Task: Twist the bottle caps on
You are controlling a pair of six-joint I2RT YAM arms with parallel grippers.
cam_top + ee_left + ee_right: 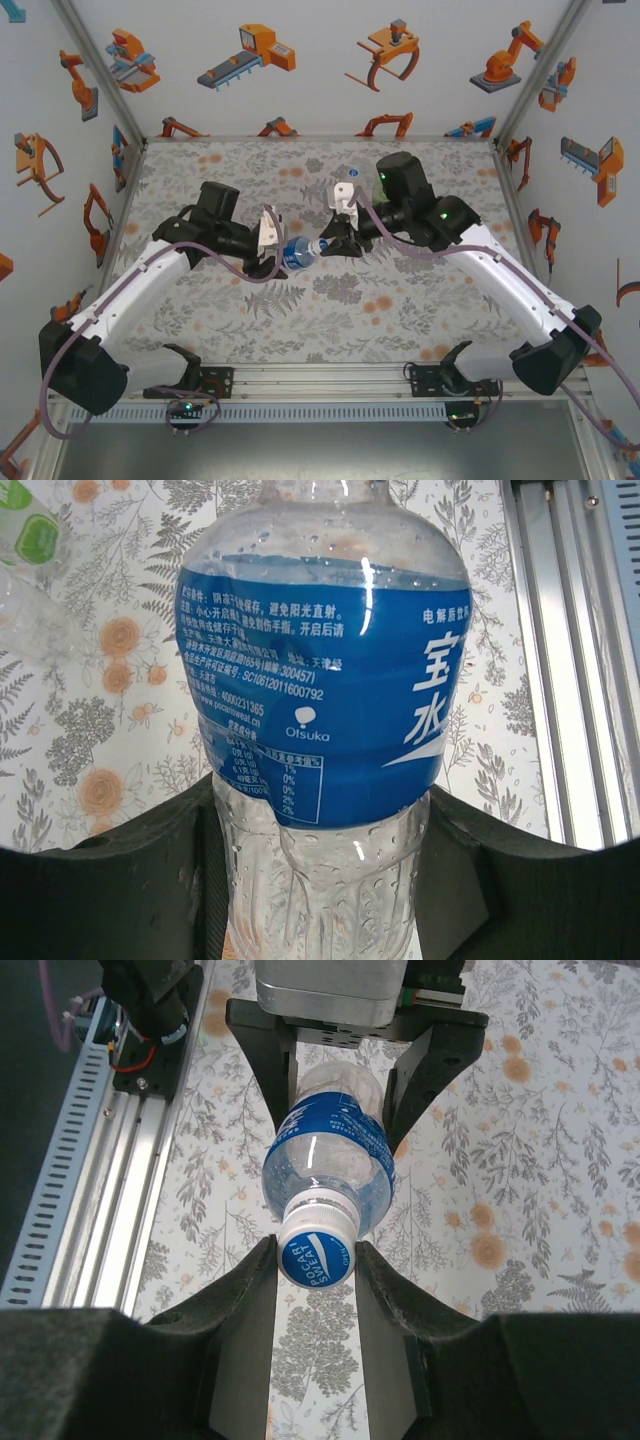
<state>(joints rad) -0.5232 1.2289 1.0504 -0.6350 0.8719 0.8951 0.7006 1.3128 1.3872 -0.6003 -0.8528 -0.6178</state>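
1. The table (400, 300) is covered with a grey leaf-and-flower print dotted with orange blooms.
2. White walls (320, 60) printed with orange robot drawings close it in at 9, 12 and 3 o'clock. Bare metal frame posts (100, 70) run up the corners.
3. A slotted aluminium rail (320, 378) lies along the 6 o'clock edge, where both arm bases are bolted.
4. The blue-labelled bottle (298, 252) is held high over the middle of the table in the top view, between the two grippers and tilted with its neck up.
5. Its long axis runs almost straight from 9 to 3 o'clock. The base is toward 9 and the neck toward 3, nudged slightly toward 2.
6. In the right wrist view the bottle (330, 1160) points its neck at the camera, toward 6 o'clock, with its base away at 12.
7. The bottle cap (318, 1252) is on the neck. It has a white rim and a blue printed top.
8. In the left wrist view the bottle (320, 670) has its shoulder at 12 o'clock and its ribbed lower body at 6. Droplets show inside it.
9. The left gripper (320, 795) is closed on that ribbed lower body, one finger on each side.
10. The right gripper (318, 1260) is pinched onto the cap, its pads touching the rim at 9 and 3 o'clock.
11. A green-patched bottle (28, 532) lies on the cloth at 10 o'clock in the left wrist view, apart from the held one.
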